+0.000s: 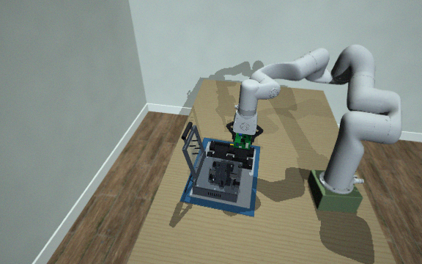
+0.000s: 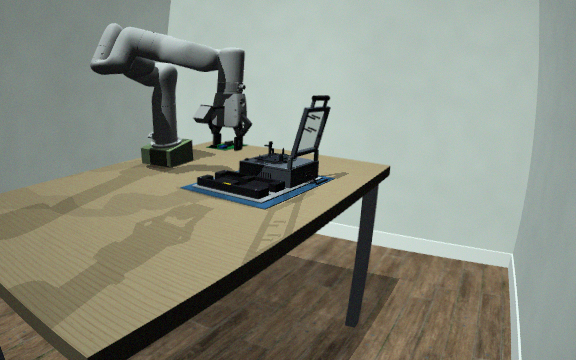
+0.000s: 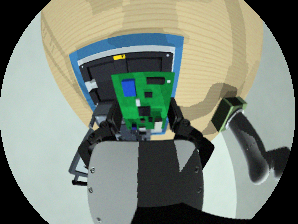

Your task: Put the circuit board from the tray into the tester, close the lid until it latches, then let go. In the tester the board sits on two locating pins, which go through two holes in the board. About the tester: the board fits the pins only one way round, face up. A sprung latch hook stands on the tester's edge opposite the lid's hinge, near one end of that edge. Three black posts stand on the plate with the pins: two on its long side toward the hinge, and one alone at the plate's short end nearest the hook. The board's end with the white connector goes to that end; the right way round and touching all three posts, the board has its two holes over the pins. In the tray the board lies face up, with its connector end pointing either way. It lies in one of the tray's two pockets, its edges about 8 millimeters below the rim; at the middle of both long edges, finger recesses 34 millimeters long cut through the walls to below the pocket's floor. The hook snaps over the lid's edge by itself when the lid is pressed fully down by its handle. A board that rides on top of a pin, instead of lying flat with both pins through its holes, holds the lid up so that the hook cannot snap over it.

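My gripper [image 1: 244,136] [image 2: 227,146] [image 3: 144,104] points down and is shut on the circuit board [image 1: 241,142] [image 3: 134,106], with a finger at each long edge. The board is face up, roughly level, in the air above the tray [image 2: 255,189] [image 3: 100,61]. Its white connector [image 3: 158,126] is at the end nearer the gripper body in the wrist view, toward the tester. The tester [image 1: 215,194] [image 2: 268,167] stands beside the tray, its plate bare of any board. Its lid [image 1: 190,163] [image 2: 321,97] stands open, tilted slightly back, handle [image 1: 187,130] on top. Pins and hook are too small to tell apart.
Tray and tester stand on a blue mat [image 1: 253,210] [image 2: 268,203] on the wooden table. The upright lid is a tall obstacle on the tester's hinge side. The arm's green base block [image 1: 339,202] [image 2: 180,153] stands on the opposite side from the lid. A yellow mark [image 2: 227,183] [image 3: 119,57] is on the tray.
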{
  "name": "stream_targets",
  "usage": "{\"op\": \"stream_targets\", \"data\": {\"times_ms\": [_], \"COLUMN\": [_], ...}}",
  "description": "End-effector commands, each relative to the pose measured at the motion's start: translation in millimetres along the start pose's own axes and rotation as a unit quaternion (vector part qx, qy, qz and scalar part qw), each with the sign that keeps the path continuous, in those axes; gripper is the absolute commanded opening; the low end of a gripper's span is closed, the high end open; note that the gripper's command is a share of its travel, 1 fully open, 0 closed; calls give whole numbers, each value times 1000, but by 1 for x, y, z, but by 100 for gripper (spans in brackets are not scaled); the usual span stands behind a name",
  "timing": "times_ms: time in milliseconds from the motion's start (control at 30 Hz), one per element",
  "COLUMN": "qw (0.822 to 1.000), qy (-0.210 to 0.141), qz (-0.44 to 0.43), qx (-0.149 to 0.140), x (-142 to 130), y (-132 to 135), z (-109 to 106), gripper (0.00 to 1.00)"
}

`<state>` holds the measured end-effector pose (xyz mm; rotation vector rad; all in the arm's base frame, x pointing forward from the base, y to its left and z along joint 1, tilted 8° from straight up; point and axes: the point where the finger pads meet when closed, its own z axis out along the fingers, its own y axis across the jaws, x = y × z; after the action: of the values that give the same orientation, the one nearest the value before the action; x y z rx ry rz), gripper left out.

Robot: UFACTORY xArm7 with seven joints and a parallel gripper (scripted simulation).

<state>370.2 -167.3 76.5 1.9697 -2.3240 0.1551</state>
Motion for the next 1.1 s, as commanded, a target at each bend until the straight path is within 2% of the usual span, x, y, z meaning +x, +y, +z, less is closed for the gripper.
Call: {"op": "stream_targets", "data": {"times_ms": [0, 733, 1067], "qw": [1000, 1000, 1000], "qy": [0, 0, 0], "qz": [0, 0, 0], "qx": [2, 2, 2], "x": [0, -23, -51], "y": [-1, -9, -19], "z": [-1, -3, -5], "gripper": [79, 79, 79]}}
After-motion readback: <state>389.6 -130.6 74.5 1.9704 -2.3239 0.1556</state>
